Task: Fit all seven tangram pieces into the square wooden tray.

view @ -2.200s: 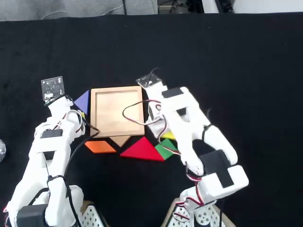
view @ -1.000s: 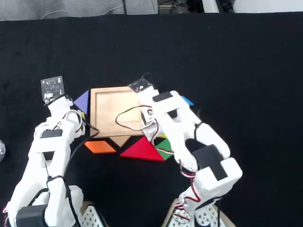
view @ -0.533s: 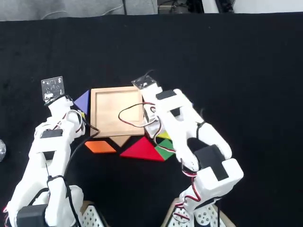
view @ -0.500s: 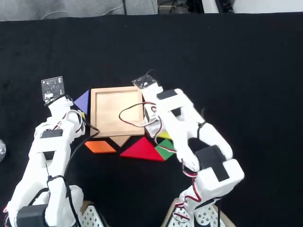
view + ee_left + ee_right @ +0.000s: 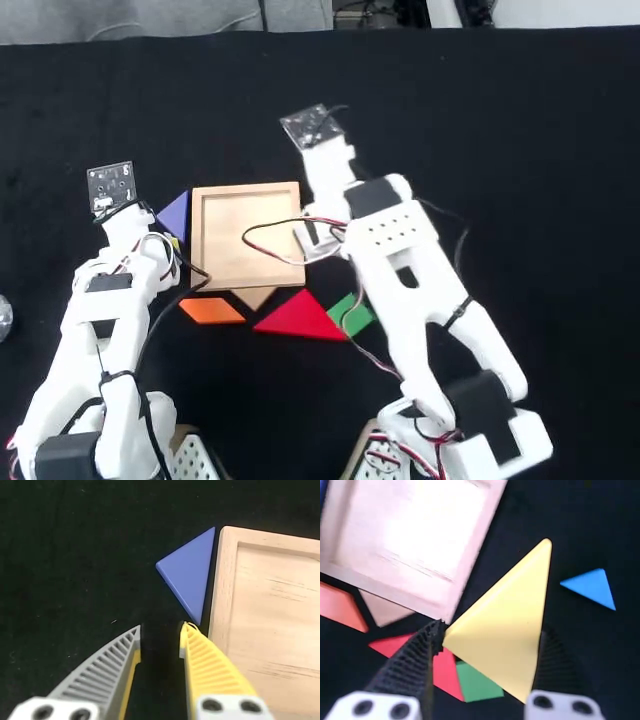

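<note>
Pincer on my right (image 5: 490, 631) clasped the big yellow triangle (image 5: 512, 607).
My left pincer (image 5: 162, 629) sat part-open, empty, beside the square wooden tray (image 5: 220, 580).

We see a black table (image 5: 520, 150) carrying the square wooden tray (image 5: 228, 240), lying flat. A blue-violet triangle (image 5: 176, 213) lies just beside the tray's left rim. Along the tray's near edge, a tan triangle (image 5: 254, 297) touches the rim and an orange parallelogram (image 5: 211, 311) sits by the near-left corner. A red triangle (image 5: 300, 316) sits by the near-right corner, with a green piece (image 5: 350, 312) touching its right corner. A small blue triangle (image 5: 590, 587) lies apart from the tray.
</note>
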Controlling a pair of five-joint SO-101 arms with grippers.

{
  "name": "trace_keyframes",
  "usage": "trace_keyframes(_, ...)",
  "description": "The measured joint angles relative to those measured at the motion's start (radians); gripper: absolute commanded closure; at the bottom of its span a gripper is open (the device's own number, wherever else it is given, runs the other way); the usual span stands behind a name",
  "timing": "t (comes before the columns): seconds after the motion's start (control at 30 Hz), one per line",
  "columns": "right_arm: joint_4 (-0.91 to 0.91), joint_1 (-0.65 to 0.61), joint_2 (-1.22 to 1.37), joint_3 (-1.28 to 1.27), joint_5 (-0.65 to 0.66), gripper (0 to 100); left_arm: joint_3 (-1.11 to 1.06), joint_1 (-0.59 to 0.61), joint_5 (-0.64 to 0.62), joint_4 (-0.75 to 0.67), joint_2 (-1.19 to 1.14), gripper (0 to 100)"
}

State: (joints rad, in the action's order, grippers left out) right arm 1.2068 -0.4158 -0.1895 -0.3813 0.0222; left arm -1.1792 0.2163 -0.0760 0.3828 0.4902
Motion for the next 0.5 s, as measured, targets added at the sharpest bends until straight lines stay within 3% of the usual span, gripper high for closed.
trace_keyframes(0.27,0.017,-0.14,0.256,0.255,-0.13,84.7,0.0,0.038,-0.009,0.0,0.0,86)
trace_keyframes(0.5,0.023,-0.157,0.385,0.367,-0.331,84.7,0.0,0.058,-0.035,-0.077,0.0,86)
